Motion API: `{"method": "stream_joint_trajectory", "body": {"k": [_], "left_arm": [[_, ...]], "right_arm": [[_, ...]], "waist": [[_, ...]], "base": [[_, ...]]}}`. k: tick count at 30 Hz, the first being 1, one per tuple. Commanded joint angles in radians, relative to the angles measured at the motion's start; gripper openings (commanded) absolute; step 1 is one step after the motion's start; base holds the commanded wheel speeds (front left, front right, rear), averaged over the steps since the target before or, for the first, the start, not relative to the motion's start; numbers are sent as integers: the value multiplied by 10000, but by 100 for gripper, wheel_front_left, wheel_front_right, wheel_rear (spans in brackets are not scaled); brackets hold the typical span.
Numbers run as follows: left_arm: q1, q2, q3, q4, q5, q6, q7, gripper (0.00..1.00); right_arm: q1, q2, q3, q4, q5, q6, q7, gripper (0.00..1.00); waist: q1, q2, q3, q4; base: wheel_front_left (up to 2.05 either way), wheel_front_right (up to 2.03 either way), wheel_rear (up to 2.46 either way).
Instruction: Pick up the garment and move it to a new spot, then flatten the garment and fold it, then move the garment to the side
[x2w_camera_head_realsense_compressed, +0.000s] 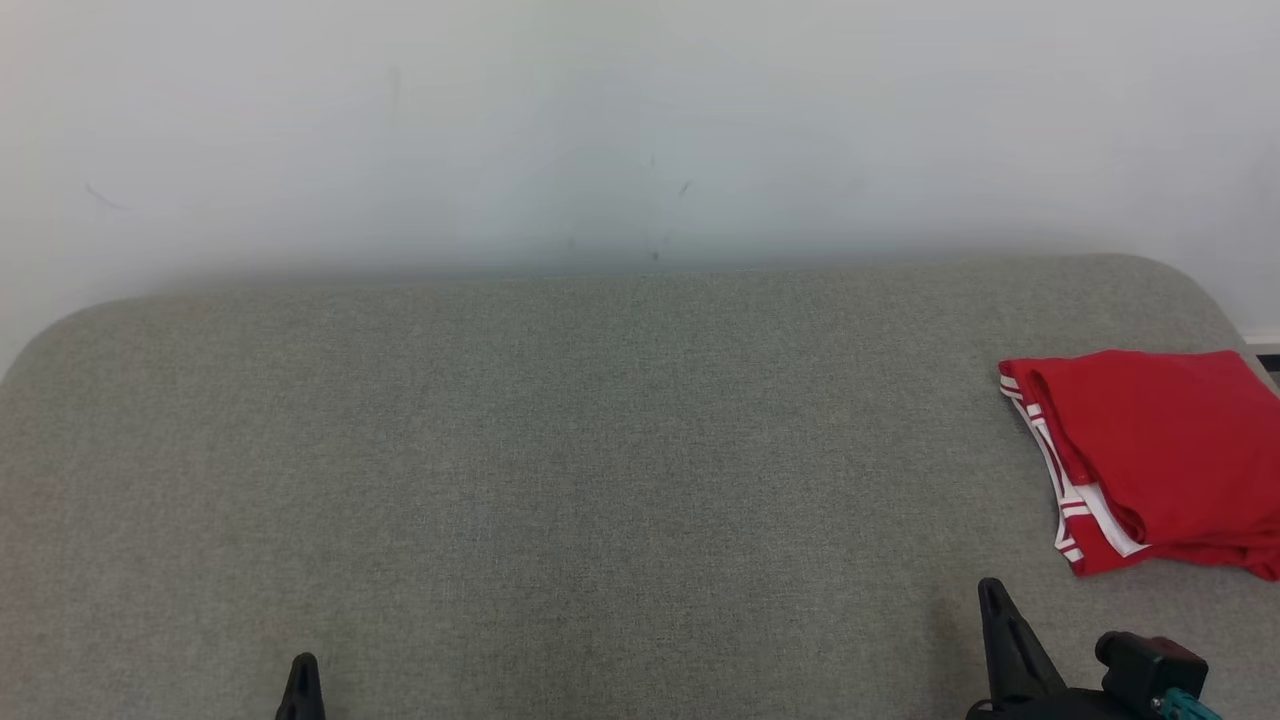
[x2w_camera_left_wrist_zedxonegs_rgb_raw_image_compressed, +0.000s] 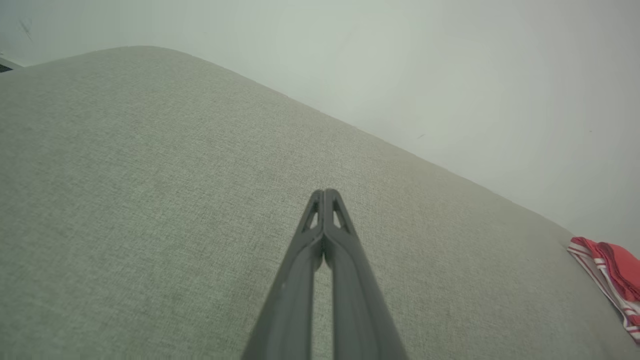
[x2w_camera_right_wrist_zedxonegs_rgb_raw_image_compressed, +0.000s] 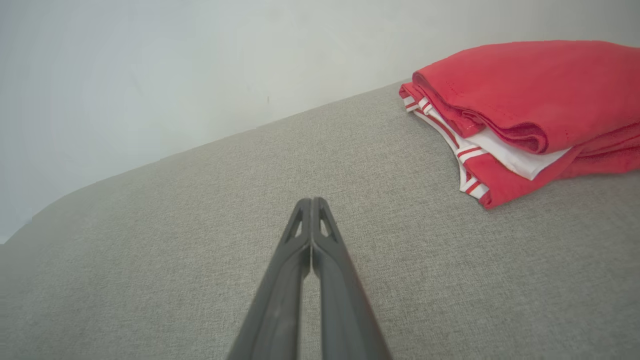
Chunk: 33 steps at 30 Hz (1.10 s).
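Nearest to the camera, the left hand rises from the lower edge of the head view, and its two long dark fingers are pressed together with nothing between them; the left wrist view shows the tips meeting in one point. The right hand stands at the lower right, and its fingers are also pressed together and pinch nothing. Both hands hover over the grey woven-fabric worktop, which has rounded corners, and the cloth surface in front of the two hands is flat and bare. The folded red cloth garment lies ahead of the right hand and a little to its right, near it but not touching it, and well apart from the left hand, far to that hand's right. It rests flat on the worktop close to the right edge, and a white layer and a white-and-red striped trim show along the side that faces the hands. Behind the worktop, beyond both hands, stands a plain pale wall with a few small dark marks.
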Motion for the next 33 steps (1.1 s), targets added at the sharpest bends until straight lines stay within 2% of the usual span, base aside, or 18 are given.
{"method": "stream_joint_trajectory", "body": {"k": [1, 19, 33], "left_arm": [[-320, 37, 104, -83, -375, -40, 93, 0], [-848, 57, 525, 191, -2972, -161, 1040, 0], [-1182, 67, 788, 350, -4533, -232, 1615, 0]], "right_arm": [[-231, -9, -19, -192, 458, 1, 31, 0], [-449, -11, -47, -292, 3449, 2, 356, 0], [-591, -13, -69, -350, 5268, 2, 558, 0]], "waist": [[-1, 0, 2, 3], [-1, 0, 30, 36], [-1, 0, 50, 60]], "base": [[0, 0, 0], [0, 0, 0], [0, 0, 0]]}}
